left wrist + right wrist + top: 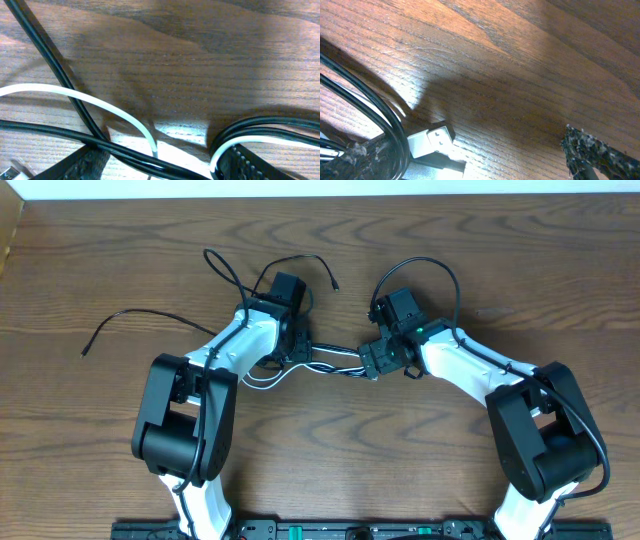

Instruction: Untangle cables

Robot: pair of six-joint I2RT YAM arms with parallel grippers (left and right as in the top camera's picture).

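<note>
Far left, one black cable lies loose on the table. At centre, the left gripper stands partly spread, with a white cable and black cables crossing between its fingers. Just right, the right gripper is wide open over a white plug. It would be best to pinch one strand only, then draw apart slowly.
</note>
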